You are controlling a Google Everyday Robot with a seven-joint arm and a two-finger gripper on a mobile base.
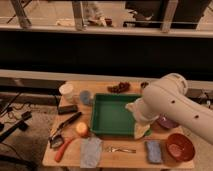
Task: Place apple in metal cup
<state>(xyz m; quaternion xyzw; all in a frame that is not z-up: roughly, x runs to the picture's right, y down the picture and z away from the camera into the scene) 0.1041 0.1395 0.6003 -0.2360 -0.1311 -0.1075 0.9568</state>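
Observation:
The apple, small and yellow-orange, sits on the wooden table just off the front left corner of the green tray. At the back right, the small dark metal cup shows only partly behind my white arm. The arm reaches in from the right over the tray's right side. My gripper hangs at its end above the tray's front right corner, far from the apple, open and holding nothing.
A white cup and a grey-blue cup stand at the back left, with grapes behind the tray. A red bowl, blue sponge, fork, grey cloth and orange carrot-like item line the front.

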